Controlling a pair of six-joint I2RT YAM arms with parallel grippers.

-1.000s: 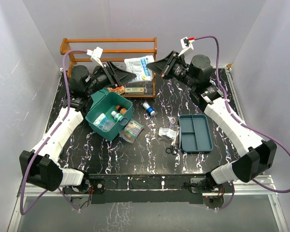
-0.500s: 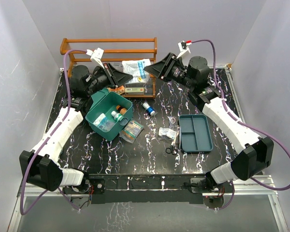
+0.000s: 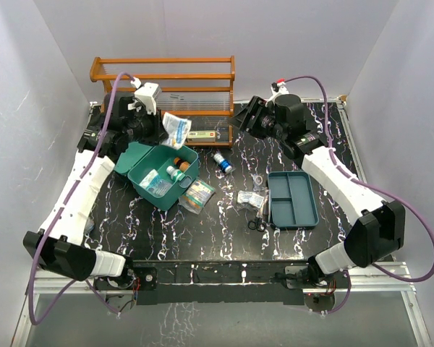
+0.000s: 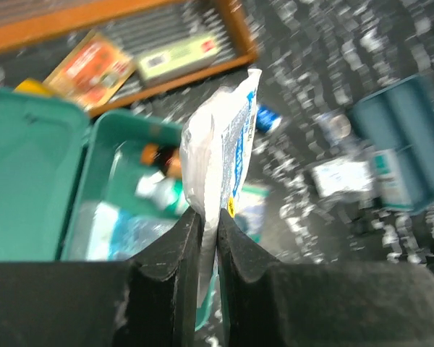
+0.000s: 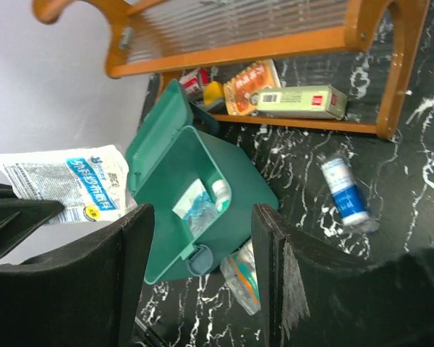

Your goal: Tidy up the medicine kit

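Observation:
The medicine kit (image 3: 159,168) is a teal box standing open left of centre, lid (image 3: 130,160) tipped back, with small bottles and a packet inside. It also shows in the left wrist view (image 4: 108,152) and the right wrist view (image 5: 202,181). Its darker compartmented insert tray (image 3: 293,199) lies apart at the right. My left gripper (image 3: 164,124) (image 4: 210,217) is shut on a white-and-blue packet (image 3: 176,129) (image 4: 228,137) (image 5: 65,181), held in the air above the box's far edge. My right gripper (image 3: 244,119) (image 5: 202,213) stands open and empty near the rack's right end.
An orange wooden rack (image 3: 166,69) stands at the back, with flat boxes (image 3: 201,134) on its bottom shelf. A blue-labelled bottle (image 3: 222,161), a sachet bundle (image 3: 195,194), small packets (image 3: 253,196) and scissors (image 3: 259,218) lie between the box and the tray.
The left gripper has shut on the packet and carried it left from the rack to above the box. The right gripper has opened, let go of it and drawn back rightward.

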